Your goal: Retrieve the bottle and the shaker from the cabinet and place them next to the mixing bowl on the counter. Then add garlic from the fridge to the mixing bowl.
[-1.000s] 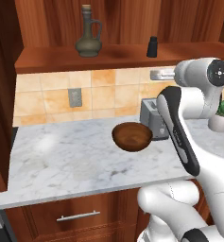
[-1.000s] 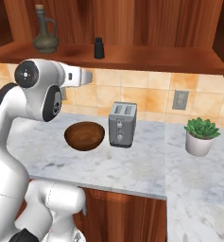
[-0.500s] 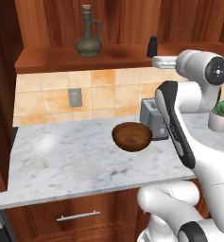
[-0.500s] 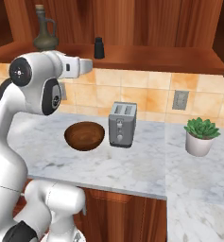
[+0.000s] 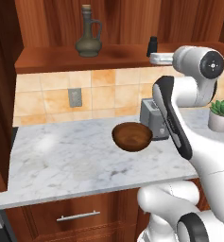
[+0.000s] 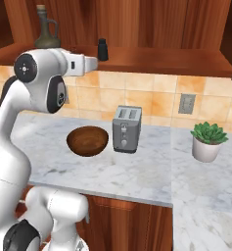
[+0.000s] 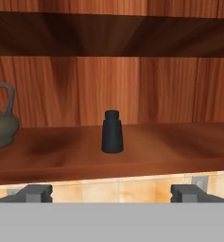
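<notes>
Wooden cabinet shelf [image 7: 146,142] above the marble table [image 5: 80,160]: approach to the shaker.
The claw [image 7: 111,193] was raised level with the shelf, jaws wide and empty, centred on the dark shaker [image 7: 112,131], which stood upright and apart from the bottle [image 7: 1,124] at left. Retrieval appeared just begun; the next move likely called for a straight advance, then closing, before carrying it down beside the mixing bowl [image 5: 132,136].

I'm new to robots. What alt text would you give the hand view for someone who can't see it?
A small dark shaker stands upright on a wooden cabinet shelf, straight ahead of the open gripper, whose fingertips rise at the bottom, wide apart. A dark green bottle with a handle stands at the left edge, apart from the shaker.
</notes>
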### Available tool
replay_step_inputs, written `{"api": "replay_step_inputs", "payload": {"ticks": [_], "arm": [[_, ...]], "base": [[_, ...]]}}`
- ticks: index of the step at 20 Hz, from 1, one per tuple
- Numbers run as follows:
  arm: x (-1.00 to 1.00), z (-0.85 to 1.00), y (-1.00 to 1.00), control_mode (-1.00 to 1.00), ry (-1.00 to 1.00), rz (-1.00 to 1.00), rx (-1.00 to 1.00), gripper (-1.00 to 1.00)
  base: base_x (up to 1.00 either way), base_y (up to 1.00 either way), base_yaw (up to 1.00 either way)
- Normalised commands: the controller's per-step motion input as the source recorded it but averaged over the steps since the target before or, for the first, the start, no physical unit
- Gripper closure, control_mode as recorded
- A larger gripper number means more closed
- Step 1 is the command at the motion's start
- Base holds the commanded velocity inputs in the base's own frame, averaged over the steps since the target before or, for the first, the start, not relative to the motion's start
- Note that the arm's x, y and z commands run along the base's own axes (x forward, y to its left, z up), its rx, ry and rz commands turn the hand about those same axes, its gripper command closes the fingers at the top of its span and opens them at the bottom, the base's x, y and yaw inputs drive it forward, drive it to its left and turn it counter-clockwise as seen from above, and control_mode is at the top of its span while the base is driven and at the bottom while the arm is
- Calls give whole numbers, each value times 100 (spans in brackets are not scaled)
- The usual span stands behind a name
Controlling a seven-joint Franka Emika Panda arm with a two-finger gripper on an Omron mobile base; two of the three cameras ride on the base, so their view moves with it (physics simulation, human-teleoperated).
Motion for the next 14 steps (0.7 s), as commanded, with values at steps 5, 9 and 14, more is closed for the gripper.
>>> {"api": "replay_step_inputs", "payload": {"ticks": [5, 9, 14], "arm": [[49, 20, 0, -100, 6, 0, 0, -100], [79, 3, -3, -100, 13, 0, 0, -100], [77, 0, -10, -100, 11, 0, 0, -100]], "base": [[0, 0, 0], [0, 0, 0], [0, 0, 0]]}}
